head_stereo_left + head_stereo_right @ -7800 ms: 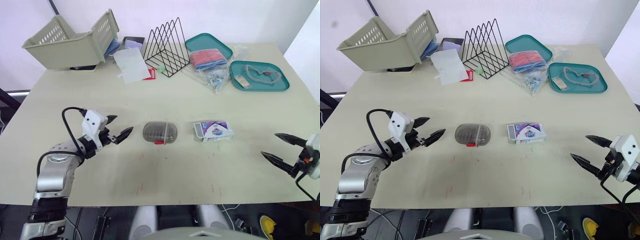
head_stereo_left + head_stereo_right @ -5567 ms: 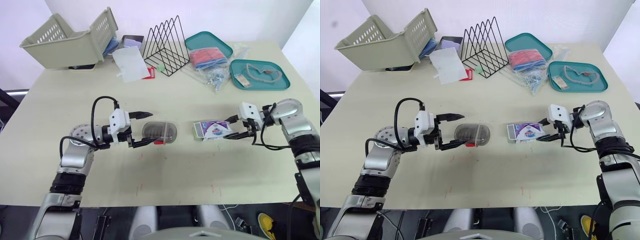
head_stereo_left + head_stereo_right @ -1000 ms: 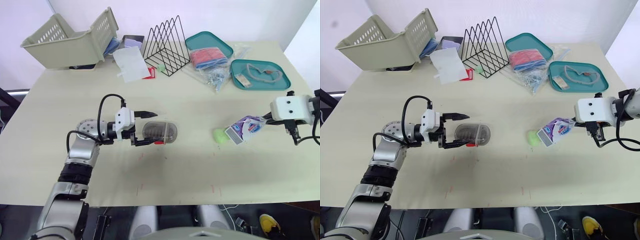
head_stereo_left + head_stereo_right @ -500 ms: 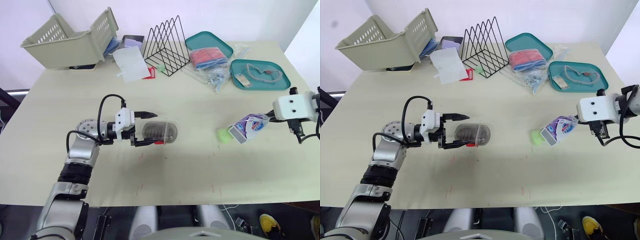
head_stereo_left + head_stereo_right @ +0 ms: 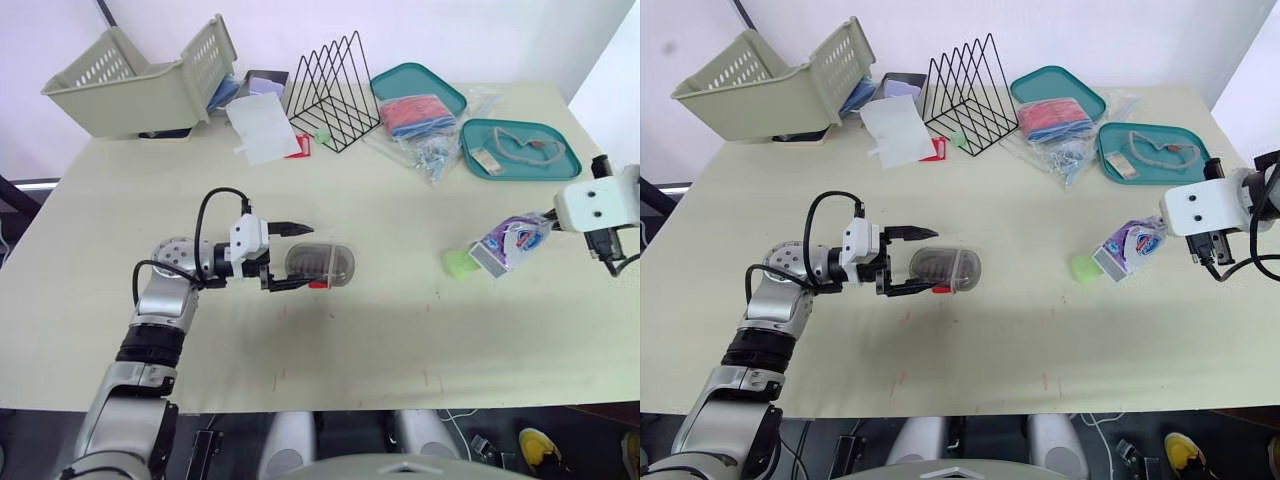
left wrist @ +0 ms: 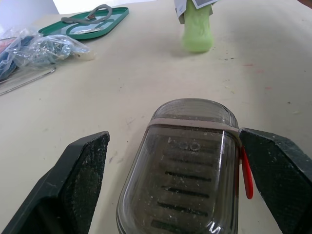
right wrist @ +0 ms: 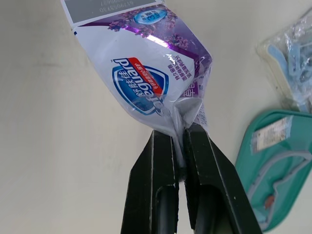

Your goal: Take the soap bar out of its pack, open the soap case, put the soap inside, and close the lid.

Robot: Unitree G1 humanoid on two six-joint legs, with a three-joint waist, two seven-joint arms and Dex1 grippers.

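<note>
- Black-fingered right gripper, clenched on the crimped tail of the purple-and-white soap pack, holds it tilted over the worktop.
- Green soap bar lies at the pack's open end.
- Left gripper, spread wide, flanks the smoky soap case, lid shut.
</note>
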